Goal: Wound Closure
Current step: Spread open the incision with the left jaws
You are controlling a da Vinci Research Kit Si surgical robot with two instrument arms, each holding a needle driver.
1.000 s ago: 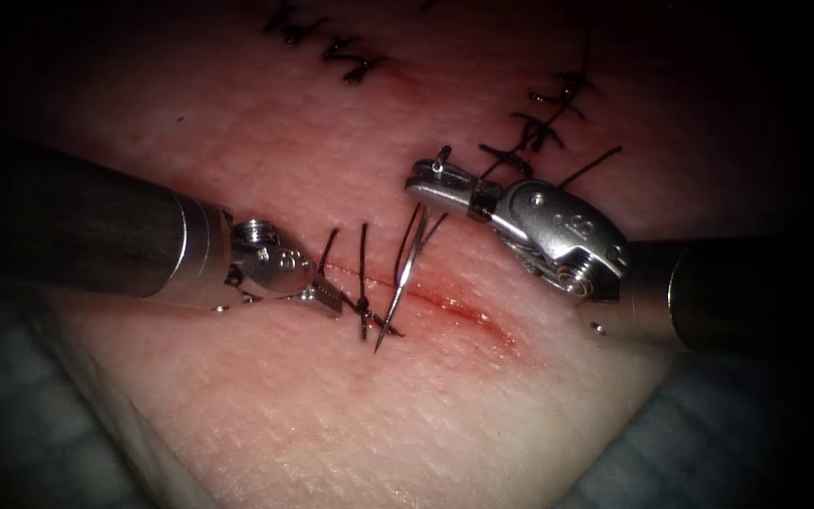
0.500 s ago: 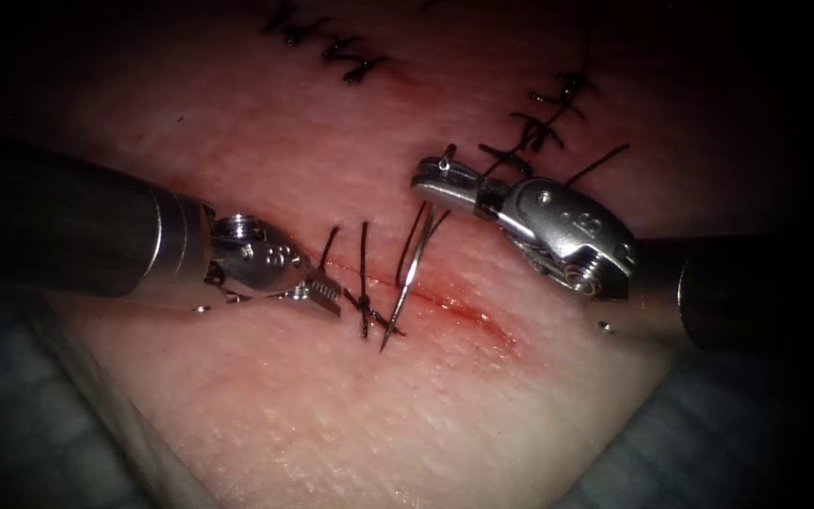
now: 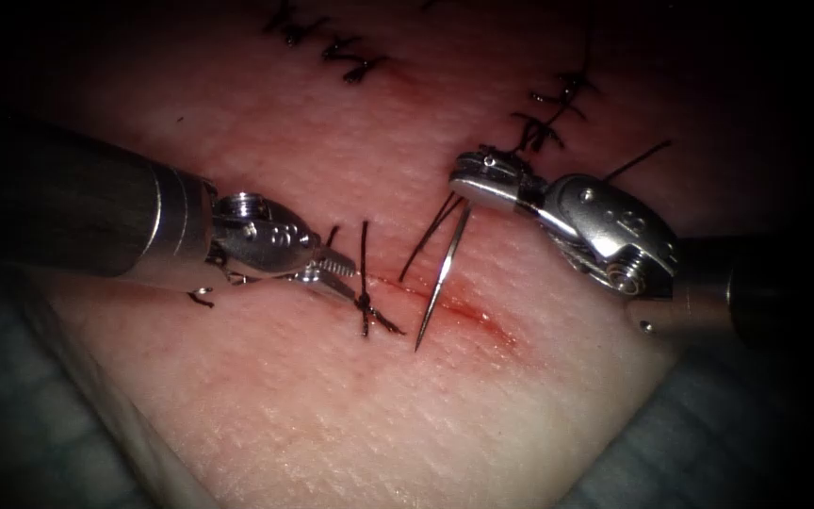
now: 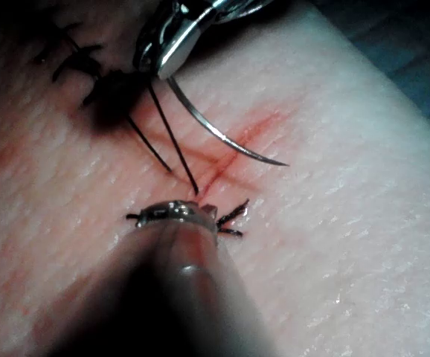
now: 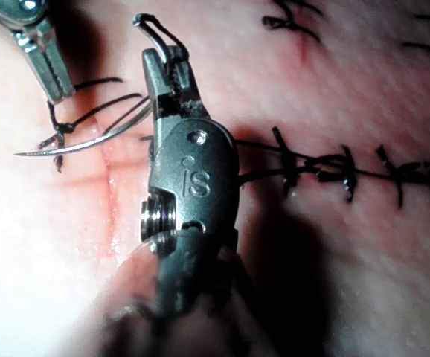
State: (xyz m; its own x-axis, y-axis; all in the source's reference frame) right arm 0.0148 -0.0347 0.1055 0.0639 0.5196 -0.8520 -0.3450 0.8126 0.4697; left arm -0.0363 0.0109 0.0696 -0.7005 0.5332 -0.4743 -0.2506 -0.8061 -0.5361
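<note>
The right pincer grips the curved needle at its thread end; the needle hangs free above the cut, its tip just over the tissue. The left pincer is slightly open beside the tied stitch — holding nothing that can be made out. Risk: such an end-grip may let the needle swivel and scratch the tissue.
</note>
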